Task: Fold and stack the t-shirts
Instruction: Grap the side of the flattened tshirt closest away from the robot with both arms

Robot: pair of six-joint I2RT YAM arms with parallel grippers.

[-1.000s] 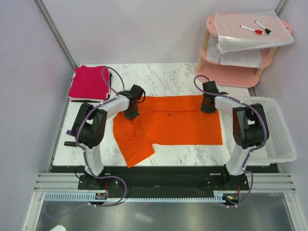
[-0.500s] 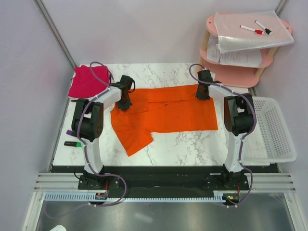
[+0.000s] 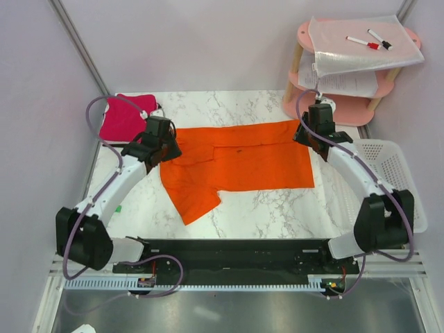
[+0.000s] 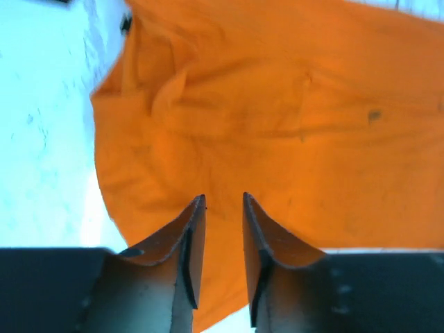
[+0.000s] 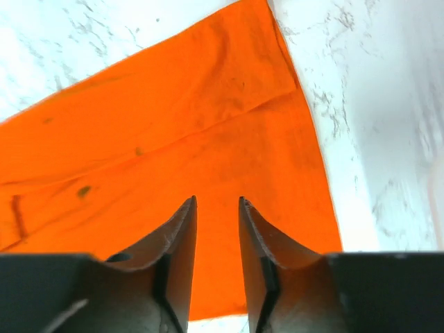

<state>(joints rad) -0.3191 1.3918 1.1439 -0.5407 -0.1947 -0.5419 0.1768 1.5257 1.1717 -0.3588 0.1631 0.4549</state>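
An orange t-shirt [image 3: 239, 163] lies spread flat on the marble table, one sleeve pointing toward the near left. A folded pink t-shirt [image 3: 125, 119] sits at the back left corner. My left gripper [image 3: 166, 146] hovers over the orange shirt's left edge, open and empty. In the left wrist view the left gripper [image 4: 223, 198] shows a gap over the orange cloth [image 4: 277, 118]. My right gripper [image 3: 310, 133] hovers over the shirt's far right corner, open and empty. In the right wrist view the right gripper [image 5: 217, 200] is above the cloth [image 5: 173, 125].
A white perforated basket [image 3: 392, 187] stands at the table's right edge. A pink three-tier shelf [image 3: 347, 104] with papers and markers stands at the back right. A green highlighter [image 3: 117, 207] lies near the left edge, partly hidden by the left arm.
Both grippers dragged the orange shirt toward the far side, then let go of it and lifted away outward. The shirt now lies still.
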